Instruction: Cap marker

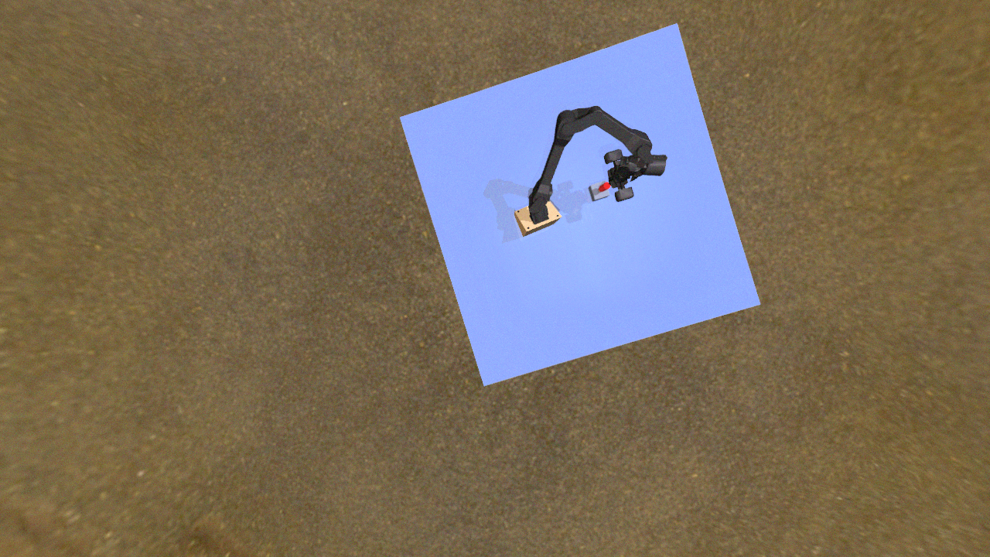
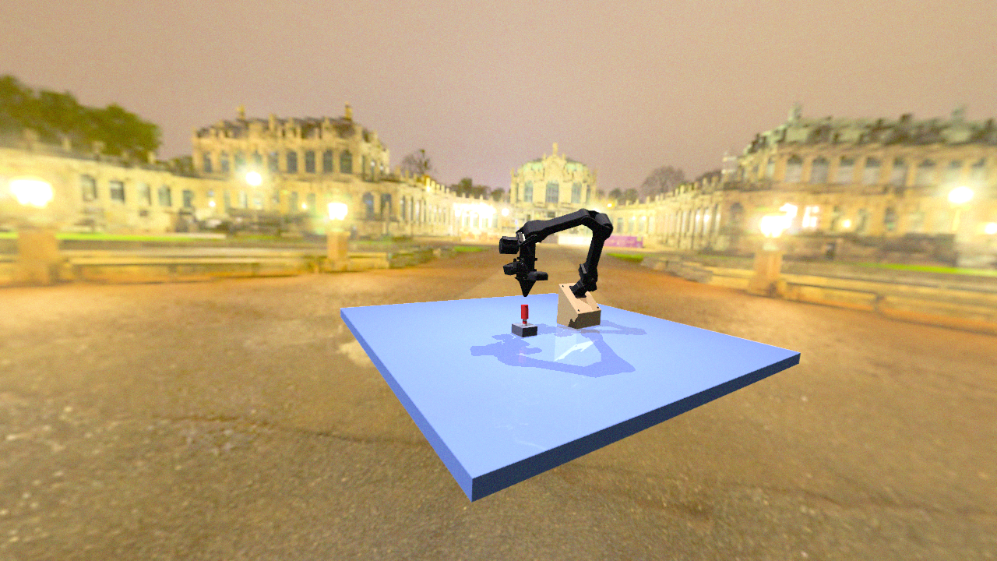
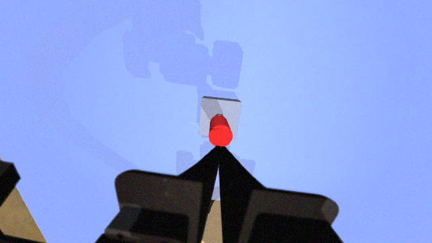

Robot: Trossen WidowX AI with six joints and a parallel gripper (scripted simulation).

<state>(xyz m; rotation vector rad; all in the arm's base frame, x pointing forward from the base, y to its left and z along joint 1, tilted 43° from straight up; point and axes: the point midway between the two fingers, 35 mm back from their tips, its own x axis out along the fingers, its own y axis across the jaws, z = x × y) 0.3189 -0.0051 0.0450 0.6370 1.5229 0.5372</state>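
The red cap [image 1: 605, 186] [image 2: 525, 312] [image 3: 220, 136] sits upright on top of the marker [image 2: 525, 322], which stands in the grey holder block [image 1: 596, 194] [image 2: 524, 330] [image 3: 206, 113]. The cap covers the marker's upper part, and only a short red piece shows below it. Whether the cap is fully down cannot be told. My gripper [image 2: 525, 295] [image 3: 220, 150] is shut with nothing between its fingertips. It points down just above the cap, with a small gap in the exterior view. In the wrist view its tips appear at the cap's near edge.
The blue table [image 1: 609, 291] [image 2: 558, 418] carries the holder block and the arm's wooden base [image 1: 538, 220] [image 2: 578, 310]. The base stands a short way from the holder block. The arm arches above the table between the base and the gripper.
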